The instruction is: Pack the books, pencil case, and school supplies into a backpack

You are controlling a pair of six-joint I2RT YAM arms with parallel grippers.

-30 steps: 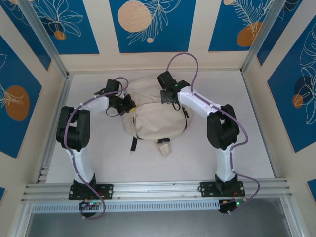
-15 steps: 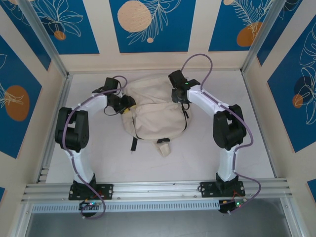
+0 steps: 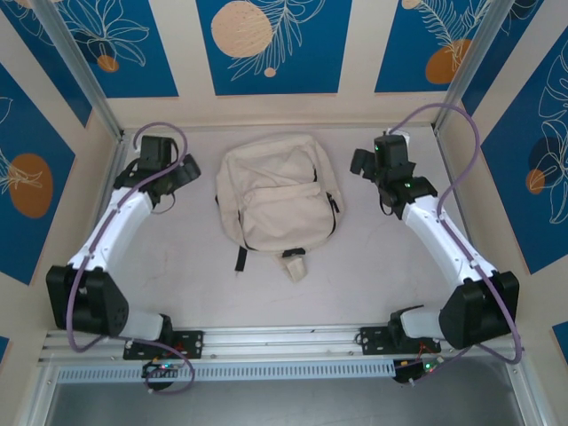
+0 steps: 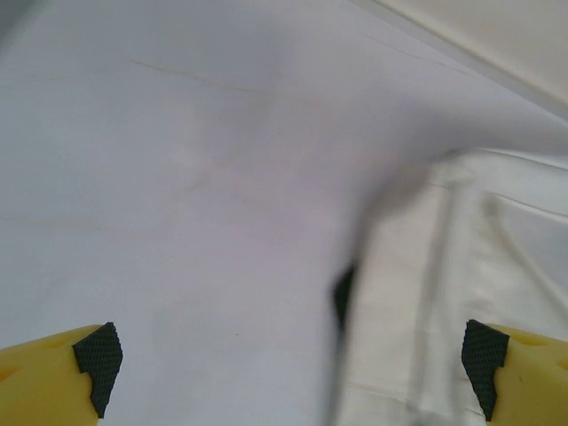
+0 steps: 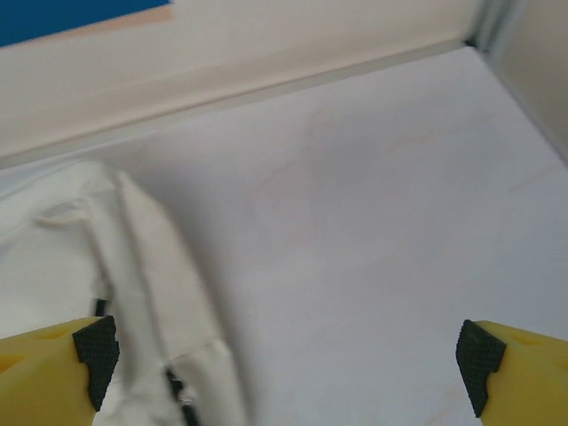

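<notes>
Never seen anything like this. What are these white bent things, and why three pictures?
Two robot arms, bolted at the near edge of a pale table. The wide picture comes from a fixed camera above and behind: the left arm and right arm reach out either side of a soft cream-white fabric backpack lying flat. The other two pictures come from cameras on each wrist; the yellow, black-padded tips in their bottom corners are the jaws. Both pairs stand wide open, holding nothing.
</notes>
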